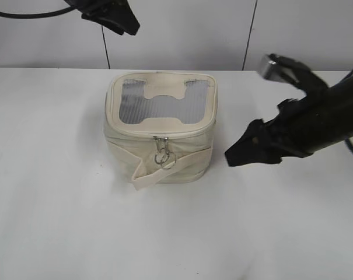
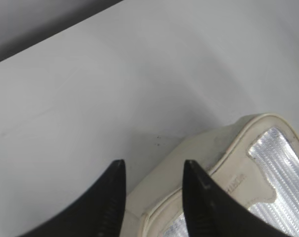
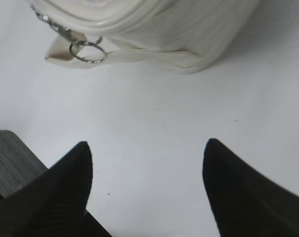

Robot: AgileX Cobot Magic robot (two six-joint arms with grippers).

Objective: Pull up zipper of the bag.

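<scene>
The cream boxy bag [image 1: 160, 125] stands mid-table, its lid showing grey mesh and cream fabric. The zipper [image 1: 164, 133] runs round the lid rim. Its two silver sliders with ring pulls [image 1: 163, 153] hang at the front face over the flat strap [image 1: 170, 165]. My left gripper [image 1: 126, 24] is half open, hovering above and behind the bag's rear left corner [image 2: 198, 168]. My right gripper [image 1: 237, 153] is open and empty, low over the table to the right of the bag. In the right wrist view the ring pulls [image 3: 86, 49] lie ahead and left of the jaws [image 3: 147, 150].
The white table [image 1: 59, 204] carries only the bag. A white wall with dark seams [image 1: 249, 35] runs behind the table. The right arm [image 1: 316, 122] stretches in from the right edge.
</scene>
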